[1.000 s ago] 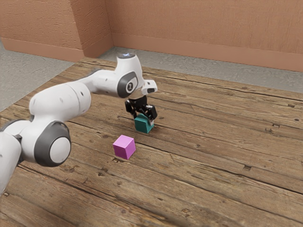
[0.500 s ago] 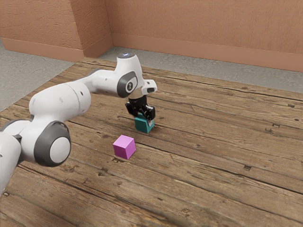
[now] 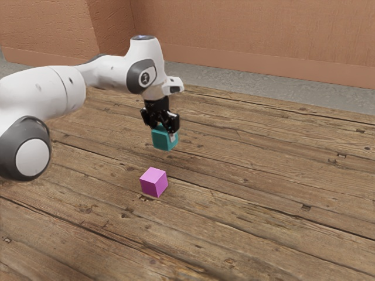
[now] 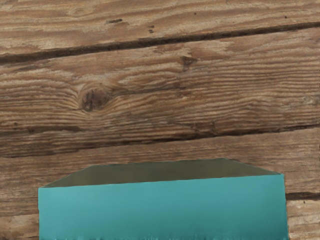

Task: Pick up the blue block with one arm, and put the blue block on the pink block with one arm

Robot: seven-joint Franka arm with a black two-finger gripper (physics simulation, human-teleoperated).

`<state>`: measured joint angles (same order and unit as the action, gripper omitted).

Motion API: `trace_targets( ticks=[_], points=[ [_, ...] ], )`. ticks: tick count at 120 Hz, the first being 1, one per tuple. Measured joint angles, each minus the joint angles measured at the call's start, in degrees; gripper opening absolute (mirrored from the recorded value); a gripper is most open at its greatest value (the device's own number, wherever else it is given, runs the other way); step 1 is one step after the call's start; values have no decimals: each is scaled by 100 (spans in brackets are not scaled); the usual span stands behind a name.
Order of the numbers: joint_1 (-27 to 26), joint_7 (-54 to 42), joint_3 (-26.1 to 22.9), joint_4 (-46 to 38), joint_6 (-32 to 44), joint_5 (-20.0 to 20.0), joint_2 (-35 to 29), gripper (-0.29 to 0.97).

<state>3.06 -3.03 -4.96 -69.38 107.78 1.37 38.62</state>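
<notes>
The jaws grip the blue block [image 3: 163, 140], teal in these renders, from two sides; the black fingers hide its top. It appears raised off the wooden surface [image 3: 263, 175], beyond the pink block [image 3: 154, 181] and apart from it. In the wrist view the block's [image 4: 162, 207] lower part is cut off.

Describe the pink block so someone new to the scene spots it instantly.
On the wooden table, look toward the camera from the black pincer. The pink block sits alone on the boards there; its only neighbour, the teal-blue block, is clamped in the pincer.
</notes>
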Motion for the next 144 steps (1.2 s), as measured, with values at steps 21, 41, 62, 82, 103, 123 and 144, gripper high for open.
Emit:
trace_targets(
  ticks=[21, 41, 62, 82, 103, 123, 144],
  points=[
    [17, 25, 2, -1555, 667, -13, -898, 33],
    [-2, 62, 10, -2854, 1381, -120, -1643, 33],
    [53, 92, 19, -3462, 1967, -252, -1882, 33],
    [53, 119, 21, -3625, 2231, -297, -1925, 33],
    [88, 148, 24, -3899, 2370, -303, -2058, 33],
    [158, 165, 21, -4050, 2444, -276, -2145, 33],
    [178, 179, 21, -4022, 2482, -269, -2049, 33]
  ],
)
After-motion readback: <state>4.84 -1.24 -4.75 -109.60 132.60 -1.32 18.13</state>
